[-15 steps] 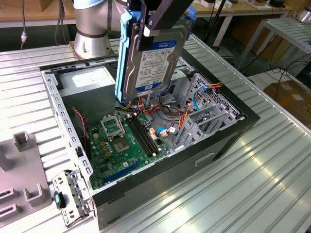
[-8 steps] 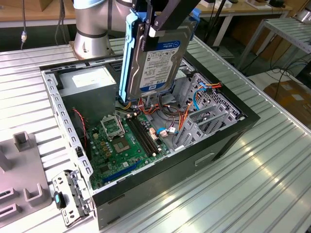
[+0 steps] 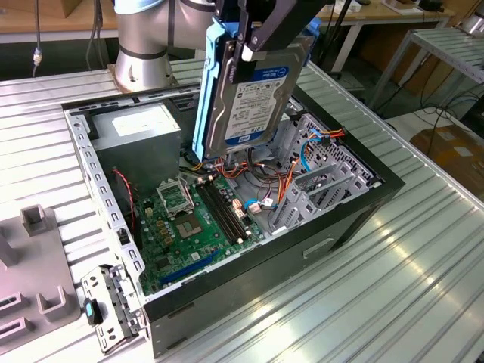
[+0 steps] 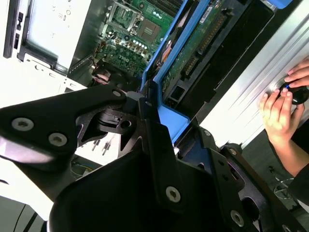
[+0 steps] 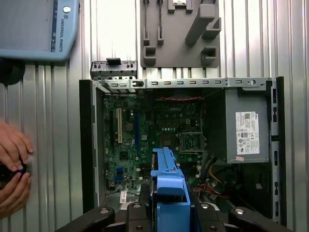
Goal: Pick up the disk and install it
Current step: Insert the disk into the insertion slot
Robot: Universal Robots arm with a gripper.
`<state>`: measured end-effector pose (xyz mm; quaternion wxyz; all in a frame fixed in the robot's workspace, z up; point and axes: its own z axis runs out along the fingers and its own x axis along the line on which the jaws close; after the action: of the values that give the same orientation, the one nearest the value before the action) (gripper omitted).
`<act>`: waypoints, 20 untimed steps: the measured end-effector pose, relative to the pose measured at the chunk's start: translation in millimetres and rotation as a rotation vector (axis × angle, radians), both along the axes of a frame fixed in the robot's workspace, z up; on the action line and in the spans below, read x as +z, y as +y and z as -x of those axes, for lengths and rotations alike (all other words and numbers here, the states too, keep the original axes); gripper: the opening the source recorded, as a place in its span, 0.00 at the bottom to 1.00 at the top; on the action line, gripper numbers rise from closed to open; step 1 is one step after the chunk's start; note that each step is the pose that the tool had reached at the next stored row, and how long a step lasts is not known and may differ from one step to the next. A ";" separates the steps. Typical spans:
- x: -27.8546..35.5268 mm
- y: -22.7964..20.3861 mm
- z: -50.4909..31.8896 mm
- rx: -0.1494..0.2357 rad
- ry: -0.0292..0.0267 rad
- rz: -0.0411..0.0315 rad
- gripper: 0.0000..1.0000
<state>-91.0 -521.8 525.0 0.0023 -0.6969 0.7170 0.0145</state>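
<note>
- Over the open black sheet-metal computer case (image 3: 333, 227), toward twelve o'clock in the exterior view, hangs the flat silver metal disk (image 3: 257, 98), tilted, with a white-and-blue label and blue plastic rails.
- The black tool (image 3: 243, 51) clamps the disk's upper edge, hiding it.
- A green motherboard (image 3: 189, 219) lies beneath.
- A ribbed aluminium counter (image 3: 401, 287) carries the case.
- A person's hand (image 5: 12, 166) is cut off at the frame edge.

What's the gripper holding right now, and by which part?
The gripper holds the disk by its upper end, at the blue carrier, hanging nearly upright over the open computer case.
</note>
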 end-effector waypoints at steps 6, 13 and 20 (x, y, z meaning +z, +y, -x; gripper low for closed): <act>-0.3 -4.9 -5.2 0.000 0.0000 0.0016 0.37; -0.6 -8.5 -8.8 0.000 0.0000 0.0029 0.37; -0.6 -10.1 -8.9 0.000 0.0000 0.0035 0.37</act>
<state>-82.1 -531.9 524.4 0.0011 -0.6969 0.7170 0.0132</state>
